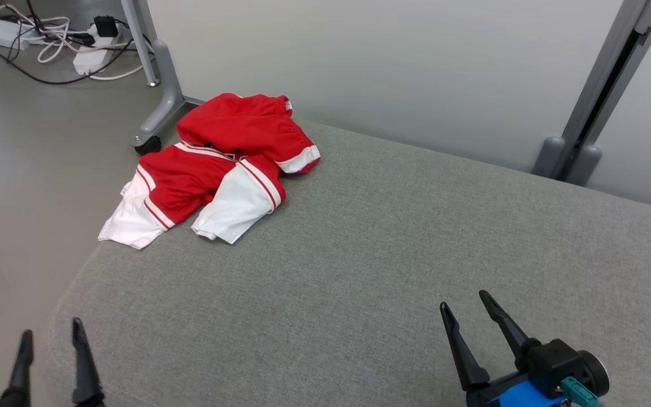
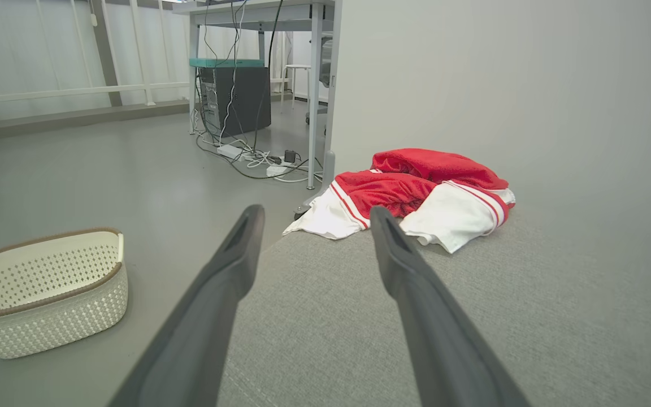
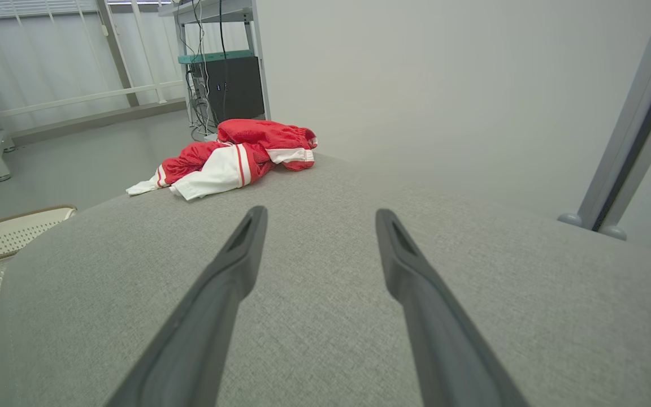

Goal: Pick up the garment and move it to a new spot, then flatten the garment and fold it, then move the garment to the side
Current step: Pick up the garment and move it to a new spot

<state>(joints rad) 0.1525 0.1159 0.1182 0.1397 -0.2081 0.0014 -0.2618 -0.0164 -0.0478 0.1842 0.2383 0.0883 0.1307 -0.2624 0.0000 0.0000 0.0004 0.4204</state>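
Nearest you, your left gripper (image 1: 51, 328) at seven o'clock and right gripper (image 1: 463, 299) at five gape empty over the grey surface (image 1: 359, 265), and far off at eleven the crumpled garment (image 1: 218, 164) looks light, limp, perhaps slick, so pinch a bunched red fold.

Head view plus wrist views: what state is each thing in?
Red-and-white fabric garment: crumpled, unfolded, untouched.
Left claw: open, empty.
Right claw: open, empty.
White perforated plastic basket: upright.
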